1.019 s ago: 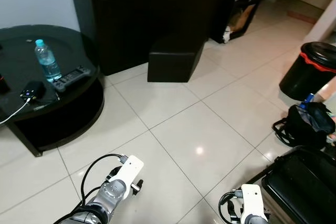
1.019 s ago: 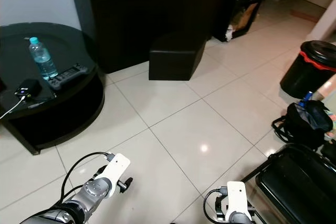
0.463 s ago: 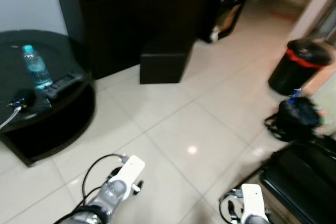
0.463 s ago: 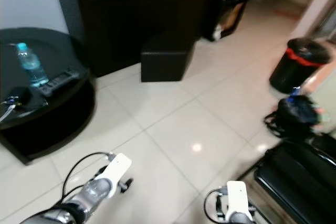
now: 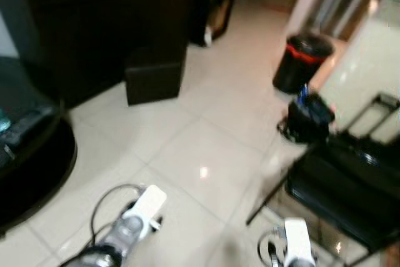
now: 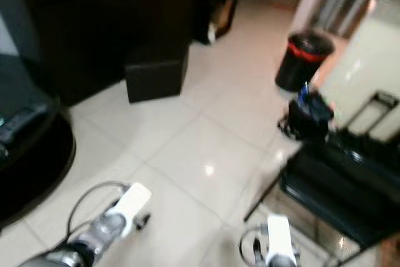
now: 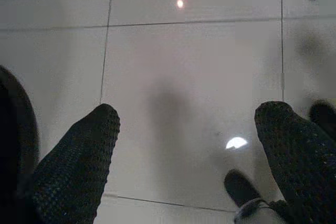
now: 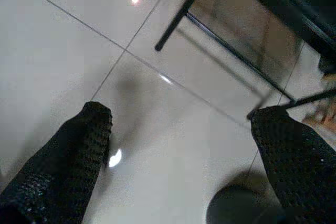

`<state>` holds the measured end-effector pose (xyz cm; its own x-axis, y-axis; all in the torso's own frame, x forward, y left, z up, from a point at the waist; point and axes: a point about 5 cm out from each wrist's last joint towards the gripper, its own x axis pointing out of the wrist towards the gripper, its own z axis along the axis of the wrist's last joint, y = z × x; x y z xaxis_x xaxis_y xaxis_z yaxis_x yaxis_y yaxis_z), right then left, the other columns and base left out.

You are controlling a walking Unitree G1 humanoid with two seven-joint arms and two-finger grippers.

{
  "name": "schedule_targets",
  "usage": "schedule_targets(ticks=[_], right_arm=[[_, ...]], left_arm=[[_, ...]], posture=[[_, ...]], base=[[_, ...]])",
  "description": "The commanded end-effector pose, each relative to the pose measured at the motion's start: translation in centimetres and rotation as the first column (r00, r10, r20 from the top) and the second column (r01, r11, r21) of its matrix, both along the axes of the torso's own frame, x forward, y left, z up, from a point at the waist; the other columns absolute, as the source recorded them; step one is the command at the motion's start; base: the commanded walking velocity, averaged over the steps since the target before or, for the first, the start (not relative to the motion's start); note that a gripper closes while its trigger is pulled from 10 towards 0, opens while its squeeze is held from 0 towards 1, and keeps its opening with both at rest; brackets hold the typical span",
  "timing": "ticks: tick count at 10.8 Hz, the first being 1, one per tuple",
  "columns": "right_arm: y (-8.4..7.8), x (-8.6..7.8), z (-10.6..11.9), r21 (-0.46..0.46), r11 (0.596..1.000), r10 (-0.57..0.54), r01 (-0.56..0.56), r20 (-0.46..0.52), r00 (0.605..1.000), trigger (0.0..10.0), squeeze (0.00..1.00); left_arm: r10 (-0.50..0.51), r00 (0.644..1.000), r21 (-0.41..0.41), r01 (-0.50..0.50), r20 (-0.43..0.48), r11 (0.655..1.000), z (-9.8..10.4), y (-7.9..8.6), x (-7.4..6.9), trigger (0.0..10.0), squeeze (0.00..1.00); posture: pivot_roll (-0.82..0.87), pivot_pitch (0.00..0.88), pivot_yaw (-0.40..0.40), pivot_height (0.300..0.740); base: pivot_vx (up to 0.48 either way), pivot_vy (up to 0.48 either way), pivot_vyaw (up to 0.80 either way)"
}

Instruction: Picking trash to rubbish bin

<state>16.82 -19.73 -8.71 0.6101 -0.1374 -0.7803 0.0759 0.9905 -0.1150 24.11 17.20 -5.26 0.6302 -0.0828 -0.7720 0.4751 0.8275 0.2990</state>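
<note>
Two blurred head views show a pale tiled floor (image 5: 187, 154). At the far left stands a round black desk (image 5: 31, 167), its top too blurred to read. Next to it, further back, is a tall dark cabinet (image 5: 100, 17), and on the floor just before the cabinet sits a low black box (image 5: 154, 80). Low in the middle, the left arm (image 5: 128, 232) reaches forward above the tiles. The left pincer (image 7: 194, 129) hangs over bare floor with its two black fingers (image 7: 79, 166) wide apart, holding nothing. More to the right, the right arm (image 5: 294, 248) is at the bottom edge. The right pincer (image 8: 178, 145) also has its fingers (image 8: 73, 156) spread apart and empty, over the tiles near the thin black legs of a chair (image 8: 184, 14). At the right, further back, the black rubbish bin (image 5: 302, 62) with a red band stands on the floor. A dark bag (image 5: 309, 117) lies in front of it, and the black chair is nearest.
</note>
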Motion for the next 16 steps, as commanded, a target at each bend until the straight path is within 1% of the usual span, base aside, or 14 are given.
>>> schedule_targets(ticks=[1,16], right_arm=[[-1.07,-0.15,0.13,-0.031,0.999,-0.011,0.011,0.002,1.0,10.0,0.0],[-1.12,-0.61,-0.04,-0.034,0.999,-0.009,0.008,-0.006,1.0,10.0,0.0]], left_arm=[[-0.037,0.999,-0.034,0.037,0.004,0.999,0.11,-1.67,0.3,10.0,0.0],[-0.052,0.999,-0.022,0.051,-0.007,0.998,-0.11,-1.65,-0.02,10.0,0.0]], posture=[[0.18,0.006,-0.087,0.74],[0.17,0.01,-0.087,0.74]], base=[[0.0,0.0,-0.8],[0.0,0.0,-0.8]])
